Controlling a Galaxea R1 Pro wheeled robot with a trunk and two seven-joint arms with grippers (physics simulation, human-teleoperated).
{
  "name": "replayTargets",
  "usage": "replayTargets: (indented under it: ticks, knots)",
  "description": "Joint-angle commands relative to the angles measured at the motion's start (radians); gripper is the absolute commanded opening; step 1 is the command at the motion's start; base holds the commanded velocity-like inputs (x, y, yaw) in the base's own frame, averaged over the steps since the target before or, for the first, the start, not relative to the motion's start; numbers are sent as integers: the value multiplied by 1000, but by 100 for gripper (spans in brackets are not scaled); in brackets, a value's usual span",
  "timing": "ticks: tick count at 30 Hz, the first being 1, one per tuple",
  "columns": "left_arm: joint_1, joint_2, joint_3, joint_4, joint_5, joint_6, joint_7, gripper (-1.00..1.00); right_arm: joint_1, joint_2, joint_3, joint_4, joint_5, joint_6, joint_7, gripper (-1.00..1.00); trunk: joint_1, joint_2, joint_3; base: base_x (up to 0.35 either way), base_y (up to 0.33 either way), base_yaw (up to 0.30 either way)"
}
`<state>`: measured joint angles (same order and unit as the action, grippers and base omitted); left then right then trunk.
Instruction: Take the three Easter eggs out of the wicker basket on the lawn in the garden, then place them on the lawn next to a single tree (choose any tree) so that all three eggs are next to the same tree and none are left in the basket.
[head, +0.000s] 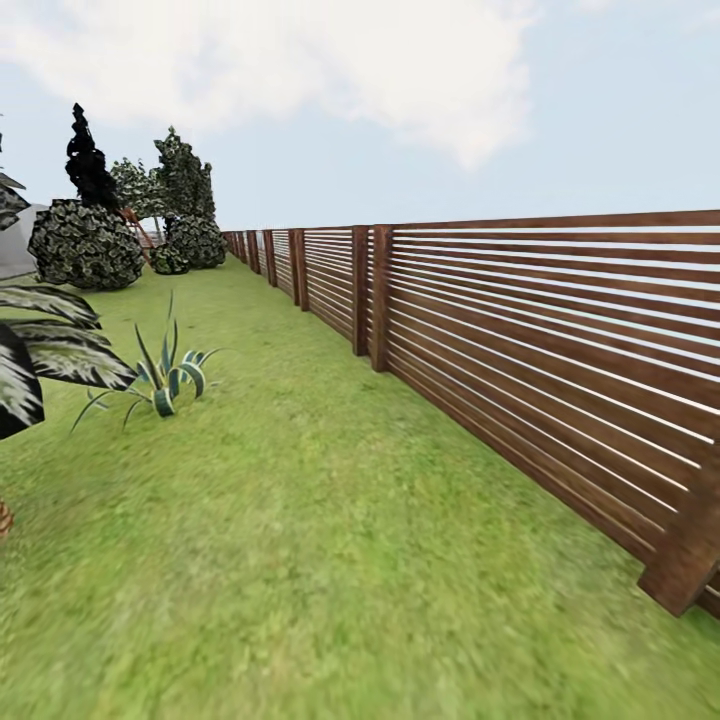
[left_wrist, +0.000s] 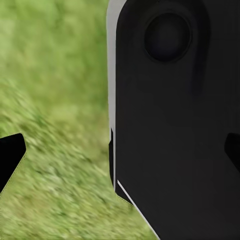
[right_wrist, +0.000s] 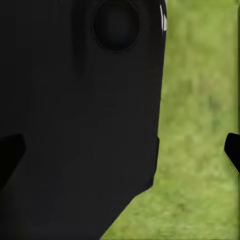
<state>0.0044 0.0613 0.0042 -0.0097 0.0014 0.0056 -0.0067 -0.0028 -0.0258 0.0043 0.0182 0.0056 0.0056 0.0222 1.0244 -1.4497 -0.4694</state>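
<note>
The Easter eggs and the wicker basket are out of view. The lawn (head: 300, 540) spreads wide and green ahead of me in the garden. In the left wrist view my left gripper (left_wrist: 120, 155) is open, its black fingertips (left_wrist: 11, 157) at the picture's edges, with grass and my own black body behind them. The right wrist view shows my right gripper (right_wrist: 120, 152) open too, one fingertip (right_wrist: 233, 152) over grass, nothing held. Tall dark trees (head: 185, 175) stand far off at the back left.
A brown slatted wooden fence (head: 520, 350) runs along the right into the distance. A spiky striped plant (head: 165, 385) sits on the grass at left, with large striped leaves (head: 45, 345) beside it. Round dark bushes (head: 85, 245) stand at the far left.
</note>
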Motion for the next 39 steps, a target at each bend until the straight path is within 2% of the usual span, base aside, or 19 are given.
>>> replayTargets:
  ticks: [1, 28, 39]
  knots:
    - [0, 0, 0, -1, 0, 1, 0, 100, 0, 0, 0, 0, 1, 1, 2, 100, 1, 0, -1, 334, 0, 1]
    - [0, 0, 0, -1, 0, 1, -1, 100, 0, 0, 0, 0, 1, 1, 2, 100, 1, 0, -1, 334, 0, 2]
    - [0, 0, 0, -1, 0, 1, -1, 100, 0, 0, 0, 0, 1, 1, 2, 100, 1, 0, -1, 334, 0, 135]
